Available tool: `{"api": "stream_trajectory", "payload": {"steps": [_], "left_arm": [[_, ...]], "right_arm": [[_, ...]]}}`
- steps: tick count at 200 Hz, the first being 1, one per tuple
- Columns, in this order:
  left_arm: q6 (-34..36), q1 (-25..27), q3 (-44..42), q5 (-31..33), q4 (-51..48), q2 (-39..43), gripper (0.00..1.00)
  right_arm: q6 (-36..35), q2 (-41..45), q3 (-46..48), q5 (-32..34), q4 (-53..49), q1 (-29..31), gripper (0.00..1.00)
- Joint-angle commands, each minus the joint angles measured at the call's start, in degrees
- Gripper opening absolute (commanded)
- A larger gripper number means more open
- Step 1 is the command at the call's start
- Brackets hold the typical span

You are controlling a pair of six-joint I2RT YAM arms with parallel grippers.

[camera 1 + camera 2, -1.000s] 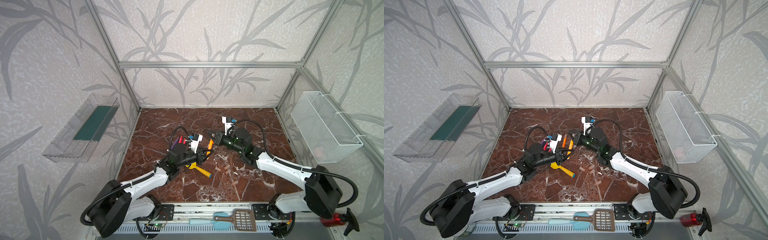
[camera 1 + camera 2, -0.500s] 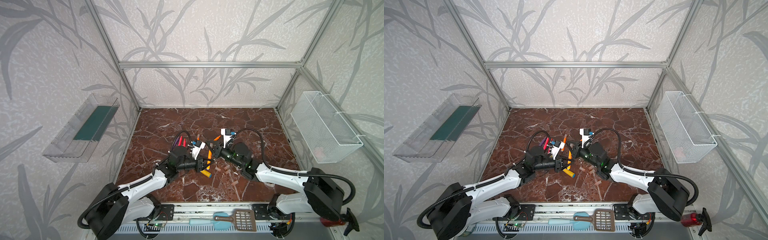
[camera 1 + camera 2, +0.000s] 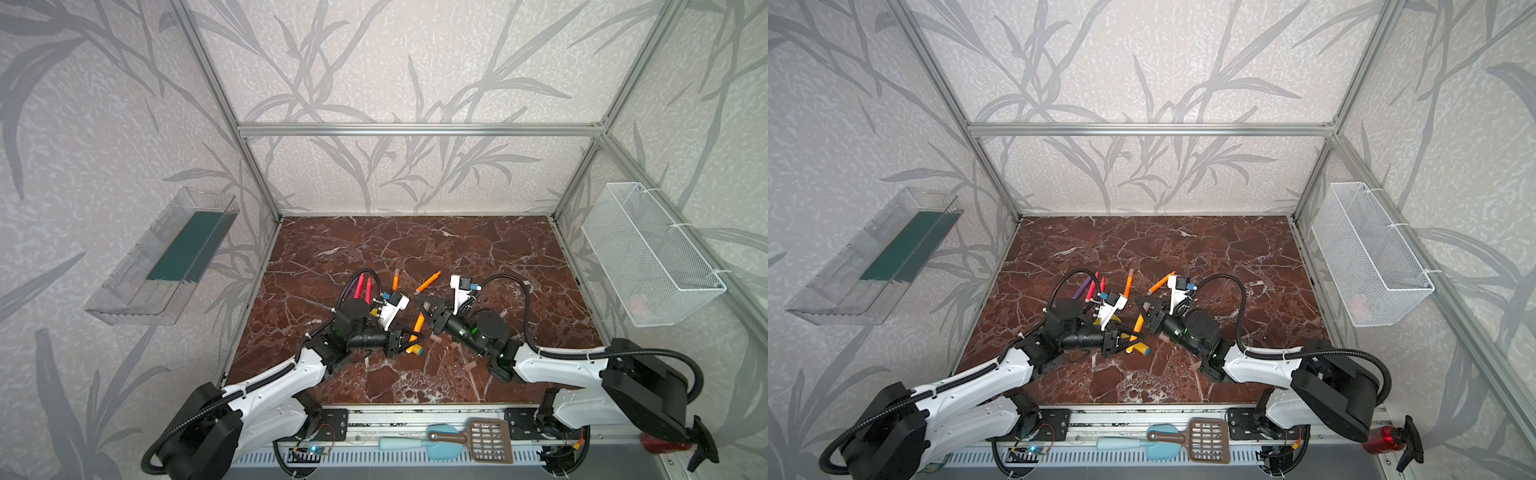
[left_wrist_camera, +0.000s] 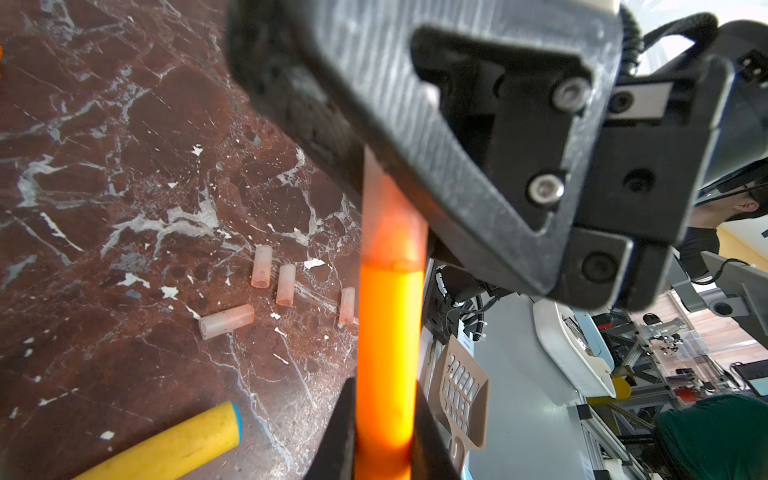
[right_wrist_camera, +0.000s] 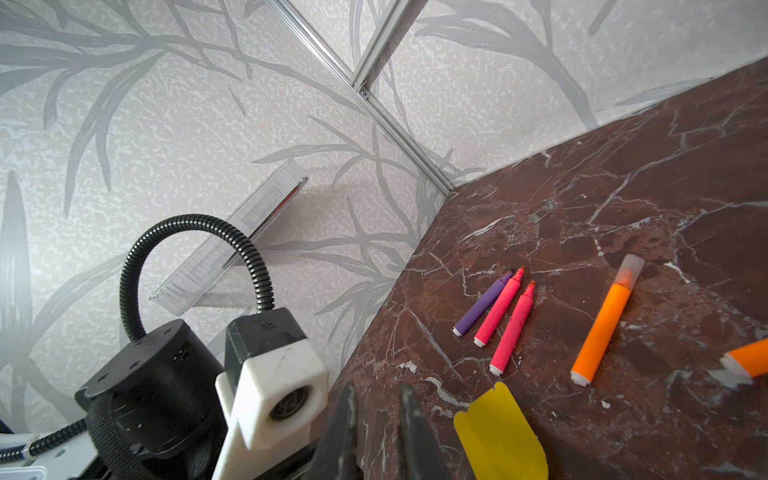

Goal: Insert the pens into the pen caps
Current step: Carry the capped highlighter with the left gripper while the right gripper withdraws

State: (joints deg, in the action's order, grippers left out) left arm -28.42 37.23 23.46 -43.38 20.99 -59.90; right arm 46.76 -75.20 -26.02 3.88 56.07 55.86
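Since a second ago both arms have pulled back from beyond the yellow toy shovel point(image 4: 178, 444) to its handle end, bringing the orange pen point(image 4: 388, 353) along; it now hangs slanted in the air close by that blue-tipped end. The left gripper point(image 4: 384, 384) is clenched on the pen's lower body, while the right gripper point(image 3: 426, 311) is clamped on the pen cap point(image 4: 390, 232), whose cloudy sleeve already covers the pen's upper end. Four loose caps point(image 4: 262, 266) lie on the marble table point(image 4: 104, 166) near the shovel's handle end, on the right arm's side of it, apart from the held pen. Past the shovel's blade, on the side away from the handle, the purple pen point(image 5: 482, 305) and two pinkish-red pens point(image 5: 498, 307) lie side by side, uncapped; beside them, further toward the right arm, rests a capped orange pen point(image 5: 602, 328), then a third orange pen point(image 3: 428, 282), whose tip is bare
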Motion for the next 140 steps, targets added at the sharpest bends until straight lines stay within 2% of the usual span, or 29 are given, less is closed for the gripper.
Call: {"api": "stream_trajectory", "payload": {"steps": [1, 14, 15, 30, 35, 59, 79, 105, 124, 140], "left_arm": [[-2.0, -6.0, 3.3, 21.9, 10.3, 2.2, 0.0], [-0.8, -5.7, 3.9, 22.5, 8.5, 2.3, 0.0], [-0.8, -5.7, 4.0, 22.6, 8.4, 2.3, 0.0], [-0.7, -5.4, 4.4, 23.0, 7.8, 1.8, 0.0], [-0.7, -5.3, 4.6, 23.1, 7.9, 1.5, 0.0], [-0.7, -4.9, 5.9, 24.8, 5.6, -0.6, 0.0], [0.1, -4.9, 8.7, 30.1, -1.2, -3.0, 0.0], [0.4, -5.0, 13.5, 38.5, -11.8, -7.9, 0.0], [0.4, -5.1, 17.6, 40.5, -17.5, -12.9, 0.0], [0.5, -5.1, 20.7, 40.5, -21.0, -16.8, 0.0]], "right_arm": [[-3.7, 4.9, -1.1, -5.2, -25.3, 5.2, 0.06], [-4.7, 7.7, -3.3, -0.4, -31.8, 4.6, 0.25], [-4.9, 8.1, -3.6, 0.1, -32.4, 4.4, 0.28], [-6.3, 11.9, -4.2, 3.3, -34.9, 3.2, 0.51], [-6.6, 13.5, -4.3, 4.2, -35.6, 1.0, 0.57], [-9.3, 21.6, -4.8, 8.4, -42.1, -2.3, 0.77], [-12.0, 27.6, -4.0, 12.8, -46.2, -5.0, 0.86], [-14.9, 32.8, -3.1, 15.4, -50.7, -11.7, 0.9], [-17.3, 34.0, -3.4, 16.7, -55.4, -18.8, 0.91], [-19.5, 33.4, -2.3, 21.1, -56.8, -24.3, 0.92]]}}
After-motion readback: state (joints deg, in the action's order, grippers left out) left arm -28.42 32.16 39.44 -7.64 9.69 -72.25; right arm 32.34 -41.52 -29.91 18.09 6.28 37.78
